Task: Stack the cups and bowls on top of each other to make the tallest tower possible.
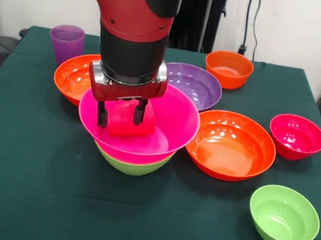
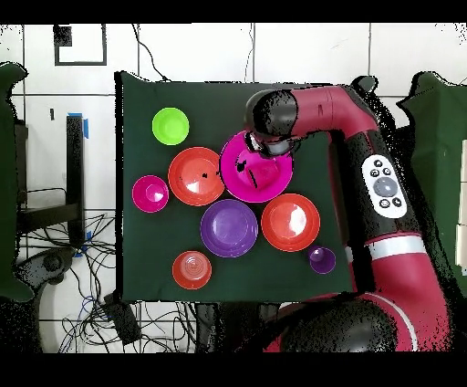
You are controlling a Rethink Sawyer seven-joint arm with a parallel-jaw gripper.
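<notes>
The tower stands mid-table: a wide hot pink bowl [image 1: 171, 128] [image 2: 251, 173] on top, another pink rim under it, and a lime green bowl [image 1: 135, 166] lowest. My gripper [image 1: 121, 114] reaches down into the top bowl, its two fingers closed on either side of the red-pink cup [image 1: 128, 124], which rests low inside that bowl. The translucent purple cup [image 1: 67, 42] [image 2: 321, 260] stands upright at the table's far left corner in the front view. In the overhead view the arm's wrist hides part of the gripper but not the red-pink cup.
Loose bowls ring the tower: an orange bowl [image 1: 73, 77] at left, a purple bowl [image 1: 196, 84] behind, a small orange bowl [image 1: 229, 69] farther back, a large orange bowl [image 1: 231, 145] at right, a red-pink bowl [image 1: 297, 137] and a small lime green bowl [image 1: 284, 215].
</notes>
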